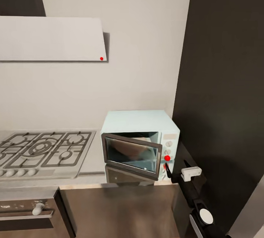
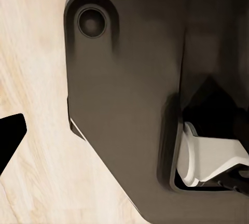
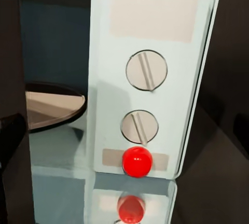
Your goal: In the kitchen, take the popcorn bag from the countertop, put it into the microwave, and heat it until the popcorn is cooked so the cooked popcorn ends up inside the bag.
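Observation:
The mint-blue microwave [image 1: 139, 122] stands on the grey countertop [image 1: 91, 170] against the wall. Its dark glass door [image 1: 132, 154] hangs partly open. A blurred brownish shape shows through the glass, and I cannot tell what it is. My right gripper [image 1: 177, 167] hovers open just in front of the control panel, close to the red indicator light [image 1: 167, 158]. The right wrist view has the two round knobs [image 3: 147, 69], the red light [image 3: 137, 161] and a turntable plate [image 3: 52, 105] inside the cavity. The popcorn bag is out of view. A black fingertip [image 2: 10, 136] of my left gripper hangs over the wood floor.
A gas hob [image 1: 42, 150] with grey grates lies left of the microwave, under a white hood [image 1: 51, 38]. A tall dark cabinet [image 1: 223, 84] rises right beside the microwave. A steel oven [image 1: 29, 212] sits below the hob. My robot's dark base [image 2: 129, 105] is under the left wrist.

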